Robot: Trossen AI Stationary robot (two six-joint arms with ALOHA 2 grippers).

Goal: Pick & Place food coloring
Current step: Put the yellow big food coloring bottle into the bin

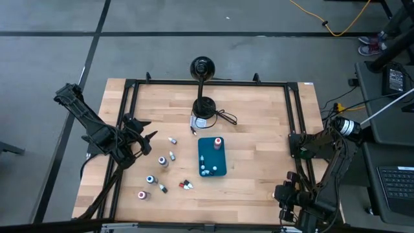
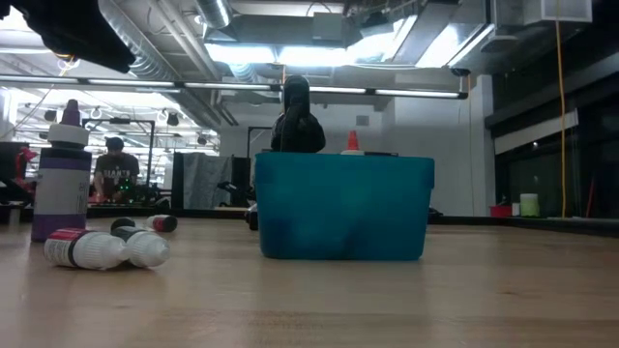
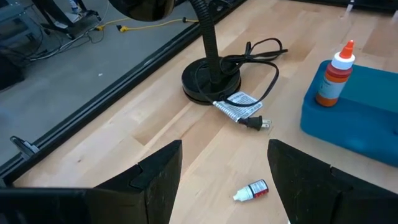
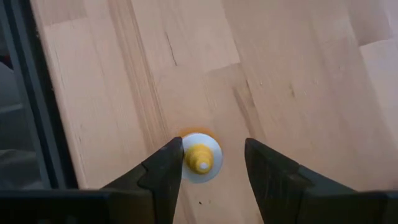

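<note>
Several tiny food coloring bottles stand or lie on the wooden table left of the teal tray (image 1: 212, 162): one (image 1: 172, 140) toward the far side, one (image 1: 151, 179) and a red one (image 1: 186, 185) nearer. An orange bottle (image 1: 218, 142) stands in the tray. My left gripper (image 1: 147, 137) (image 3: 225, 149) is open, hovering short of a lying red-labelled bottle (image 3: 252, 190). My right gripper (image 4: 212, 146) is open at the table's right near corner (image 1: 289, 194), pointing down, with its fingers on either side of an upright yellow-capped bottle (image 4: 200, 159). My right gripper comes at the yellow-capped bottle from above. One finger (image 4: 166, 167) overlaps the bottle's rim (image 4: 186, 163) in the wrist view, and I cannot tell whether it touches. The other finger stands apart from it. The bottle stands upright on the table.
A black desk lamp's base (image 1: 204, 107) with its cord and plug (image 3: 249, 118) sits behind the tray. In the low view a purple-labelled bottle (image 2: 60, 184) stands and three bottles (image 2: 87, 248) lie left of the tray (image 2: 343, 208). A black frame rail (image 4: 25, 93) borders the table.
</note>
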